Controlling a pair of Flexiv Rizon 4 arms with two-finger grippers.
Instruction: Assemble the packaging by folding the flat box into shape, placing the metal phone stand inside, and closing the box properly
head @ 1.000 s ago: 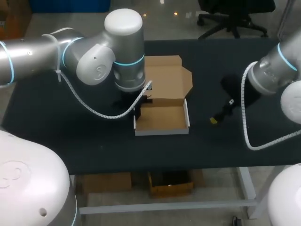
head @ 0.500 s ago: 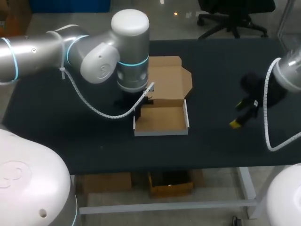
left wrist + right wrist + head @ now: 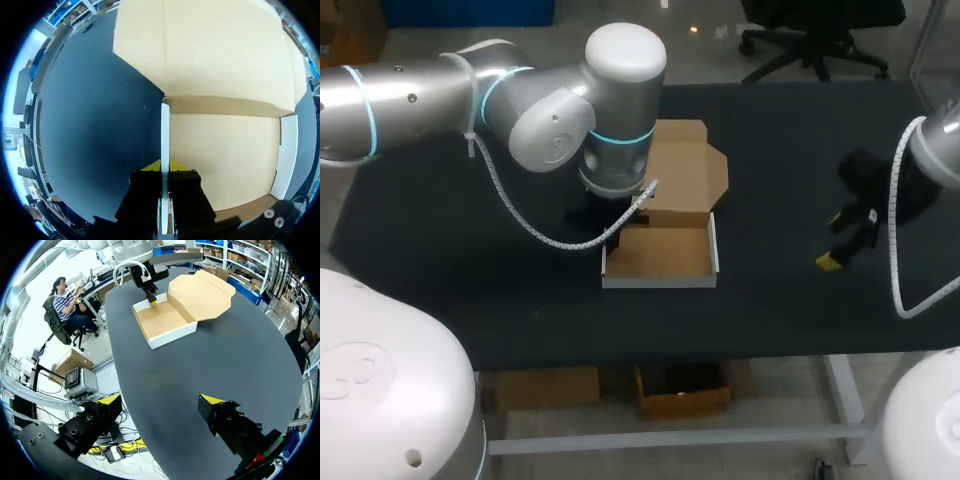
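The cardboard box (image 3: 660, 252) stands folded into a shallow tray with white outer walls, and its brown lid (image 3: 688, 178) lies open flat behind it. In the left wrist view my left gripper (image 3: 165, 167) is shut on the box's thin side wall (image 3: 165, 135), one yellow tip on each face. The tray's brown inside (image 3: 225, 160) holds nothing. Well to the right of the box, my right gripper (image 3: 838, 250) hangs above the table; in its own view its fingers (image 3: 107, 401) stand wide open around bare table. The box (image 3: 165, 320) lies far ahead of it. No phone stand shows in any view.
The black table (image 3: 470, 280) carries only the box. My left arm's big grey joint (image 3: 610, 110) hangs over the box's left rear and hides part of the lid. The table's front edge runs close below the box.
My right arm has drawn back to the right, away from the box. My left arm has tilted a little right, still holding the wall, and the box has nudged slightly with it.
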